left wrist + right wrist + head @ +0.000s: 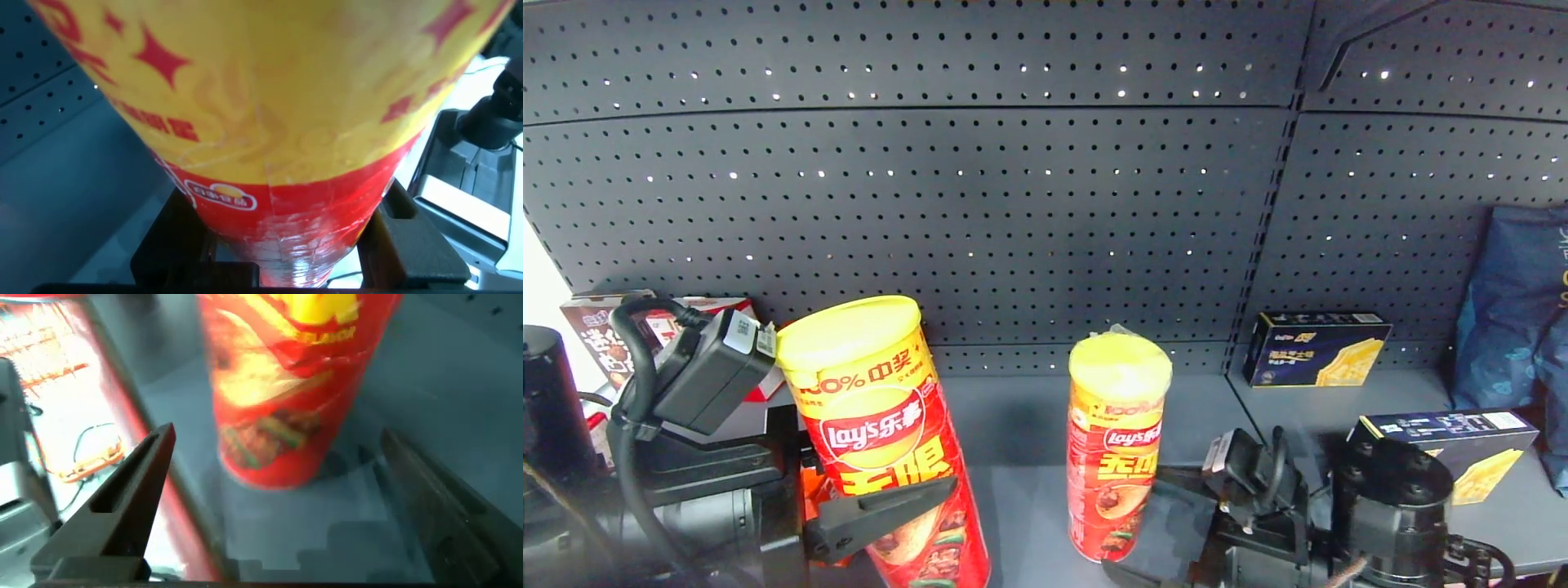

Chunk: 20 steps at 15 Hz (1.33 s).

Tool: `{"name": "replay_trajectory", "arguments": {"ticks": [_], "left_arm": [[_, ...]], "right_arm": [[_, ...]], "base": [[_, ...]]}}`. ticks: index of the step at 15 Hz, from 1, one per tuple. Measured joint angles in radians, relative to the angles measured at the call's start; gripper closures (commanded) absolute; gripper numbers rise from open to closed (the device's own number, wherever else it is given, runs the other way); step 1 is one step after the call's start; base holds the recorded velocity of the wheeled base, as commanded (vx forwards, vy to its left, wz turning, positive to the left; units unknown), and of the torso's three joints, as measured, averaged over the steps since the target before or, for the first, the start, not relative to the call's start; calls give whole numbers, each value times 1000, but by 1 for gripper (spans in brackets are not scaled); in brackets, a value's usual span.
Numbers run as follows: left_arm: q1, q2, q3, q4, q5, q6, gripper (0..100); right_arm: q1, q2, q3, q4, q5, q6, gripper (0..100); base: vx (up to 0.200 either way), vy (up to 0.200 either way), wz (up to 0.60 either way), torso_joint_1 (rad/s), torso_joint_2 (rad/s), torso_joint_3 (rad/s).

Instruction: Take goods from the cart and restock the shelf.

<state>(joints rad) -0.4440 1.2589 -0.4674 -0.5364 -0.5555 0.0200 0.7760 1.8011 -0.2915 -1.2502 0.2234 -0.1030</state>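
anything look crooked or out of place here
One thing: the chip can gripped by the left pincer leans, its yellow lid tipped toward the robot's left, while the second can stands straight on the shelf in front of the open right pincer. No spills or dents show.

A shop — pegboard-backed shelf with snack boxes.

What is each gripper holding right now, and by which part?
Left gripper is shut on the tilted chip can, gripping its lower red body. Right gripper is open and holds nothing; the second can stands on the shelf, untouched.
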Motion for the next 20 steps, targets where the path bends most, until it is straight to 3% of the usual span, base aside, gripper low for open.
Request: {"name": "replay_trajectory", "arguments": {"ticks": [4,14,20], "left_arm": [[-1,1,1,0,0,0,100],[1,1,2,0,2,0,100],[1,1,4,1,3,0,100]], "right_arm": [[-3,-102,74,8,-11,-4,0],[1,37,-103,39,-91,-4,0],[19,82,-139,37,-94,-3,0]], "base": [[0,0,0,0,0,0],[0,0,0,0,0,0],[0,0,0,0,0,0]]}}
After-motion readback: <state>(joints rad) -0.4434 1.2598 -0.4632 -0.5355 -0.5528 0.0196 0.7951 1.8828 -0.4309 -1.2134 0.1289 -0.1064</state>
